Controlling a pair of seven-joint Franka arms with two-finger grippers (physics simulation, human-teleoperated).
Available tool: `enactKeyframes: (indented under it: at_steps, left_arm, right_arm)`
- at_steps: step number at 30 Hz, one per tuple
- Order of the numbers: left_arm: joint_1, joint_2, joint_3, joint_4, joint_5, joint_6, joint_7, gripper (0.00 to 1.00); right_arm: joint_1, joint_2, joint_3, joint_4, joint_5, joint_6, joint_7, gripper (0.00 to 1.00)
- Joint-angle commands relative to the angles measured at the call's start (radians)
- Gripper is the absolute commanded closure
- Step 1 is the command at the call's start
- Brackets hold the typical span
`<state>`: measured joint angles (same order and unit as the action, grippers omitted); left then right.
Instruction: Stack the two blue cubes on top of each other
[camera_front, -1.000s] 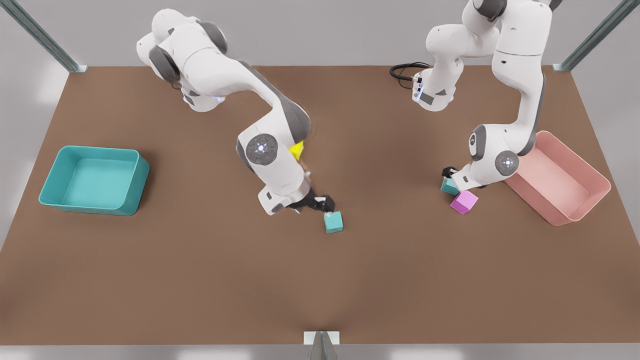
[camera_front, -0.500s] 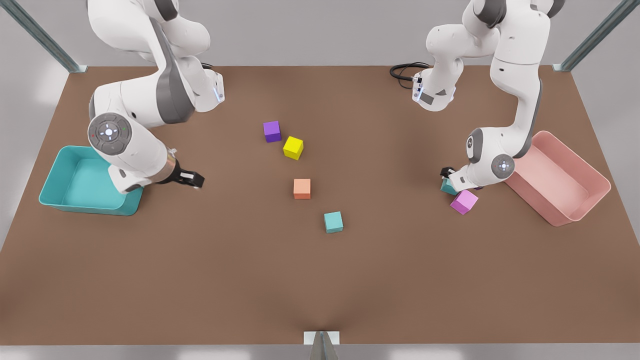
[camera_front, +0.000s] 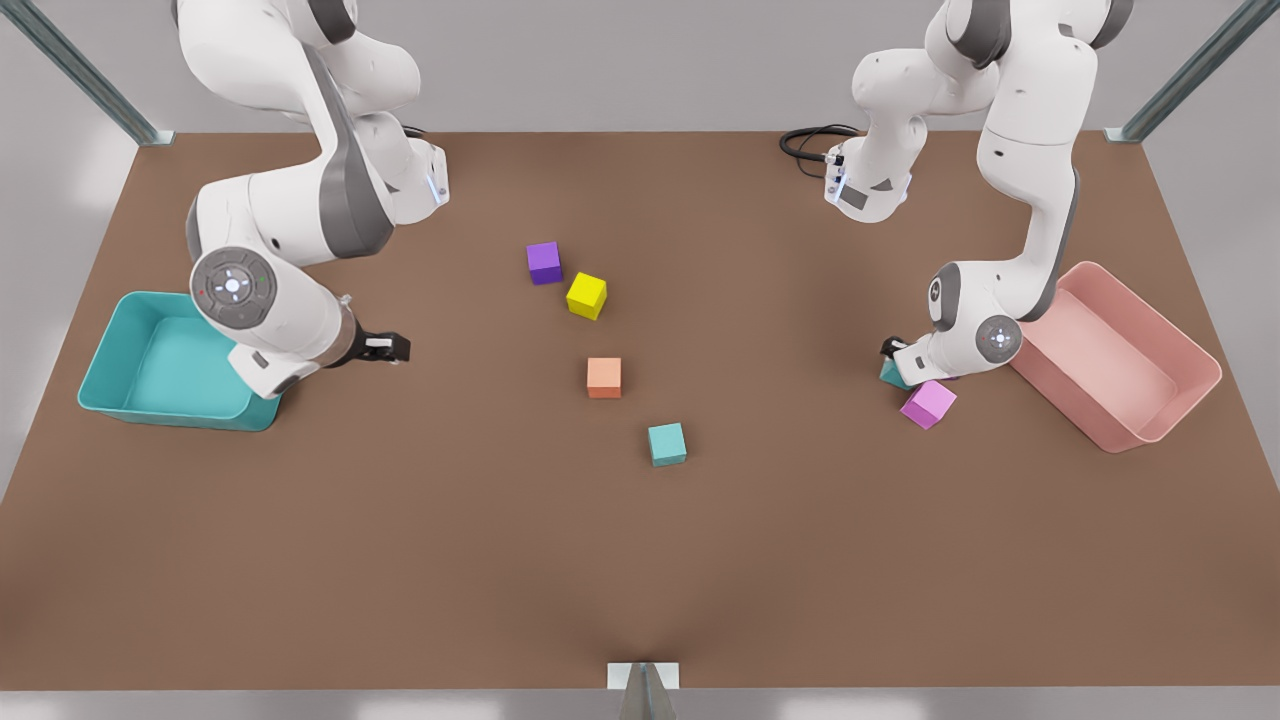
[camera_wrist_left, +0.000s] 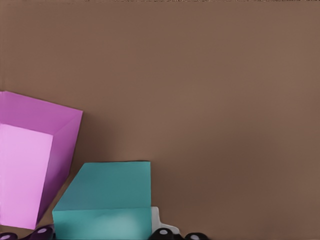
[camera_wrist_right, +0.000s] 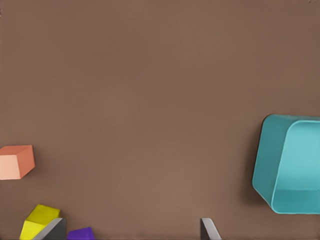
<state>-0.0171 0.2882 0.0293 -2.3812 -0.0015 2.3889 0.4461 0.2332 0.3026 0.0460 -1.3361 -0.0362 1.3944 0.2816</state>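
Observation:
One blue cube (camera_front: 667, 444) lies free on the brown table, near the middle. The other blue cube (camera_front: 890, 376) (camera_wrist_left: 107, 192) sits on the front view's right, touching a pink-magenta cube (camera_front: 928, 404) (camera_wrist_left: 30, 165). My left gripper (camera_front: 897, 358) (camera_wrist_left: 102, 235) is down on that second cube and shut on it, one pad (camera_wrist_left: 156, 220) against its side. My right gripper (camera_front: 386, 347) (camera_wrist_right: 130, 232) hovers open and empty beside the teal bin (camera_front: 120, 325) (camera_wrist_right: 265, 170), far from both cubes.
A purple cube (camera_front: 544, 263), a yellow cube (camera_front: 586, 296) and an orange cube (camera_front: 604, 378) lie around the table's middle. A pink bin (camera_front: 1190, 360) stands just behind the left arm on the front view's right. A black cable (camera_front: 805, 143) lies at the back.
My right arm swung from the middle blue cube back to the teal bin, uncovering the purple, yellow and orange cubes. My left arm sank a little lower over its cube.

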Motion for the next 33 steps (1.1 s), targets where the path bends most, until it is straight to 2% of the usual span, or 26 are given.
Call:
enactKeyframes:
  at_steps: [1,10,12,14,15,20,22,26,29,33]
  left_arm:
    - [0.0,-0.006,0.0,0.0,-0.017,-0.019,0.026,0.43]
    - [-0.006,-0.13,0.004,0.013,-0.014,-0.323,-0.05,0.39]
    - [-0.017,-0.193,0.001,0.1,-0.012,-0.483,-0.127,0.39]
    - [-0.098,-0.196,-0.006,0.249,-0.014,-0.617,-0.326,0.39]
    - [-0.135,-0.161,-0.019,0.325,-0.017,-0.617,-0.428,0.39]
    - [-0.146,0.189,-0.33,0.749,-0.014,-0.617,-0.882,0.39]
    - [-0.227,0.282,-0.338,0.866,-0.008,-0.614,-1.037,0.39]
    - [-0.31,0.393,-0.336,0.99,0.003,-0.582,-1.179,0.39]
    - [-0.363,0.529,-0.335,1.171,0.049,-0.579,-1.287,0.39]
    - [-0.405,0.592,-0.318,1.229,0.051,-0.501,-1.334,0.39]
  right_arm:
    - [0.0,0.003,0.0,0.0,0.001,-0.003,-0.15,0.0]
    - [-0.015,-0.002,0.0,-0.002,0.004,-0.002,-0.15,0.0]
    - [-0.028,-0.029,-0.002,-0.002,-0.007,0.0,-0.15,0.0]
    - [-0.043,-0.059,-0.003,-0.015,-0.033,-0.002,-0.147,0.0]
    - [-0.048,-0.072,-0.003,-0.025,-0.048,-0.002,-0.139,0.0]
    - [-0.101,-0.106,-0.012,-0.043,-0.093,-0.009,-0.136,0.0]
    - [-0.101,-0.132,-0.012,-0.06,-0.093,-0.009,-0.136,0.0]
    - [-0.104,-0.131,-0.011,-0.071,-0.083,-0.009,-0.136,0.0]
    - [-0.104,-0.129,-0.011,-0.069,-0.085,-0.009,-0.136,0.0]
    - [-0.104,-0.132,-0.008,-0.071,-0.093,-0.003,-0.136,0.0]
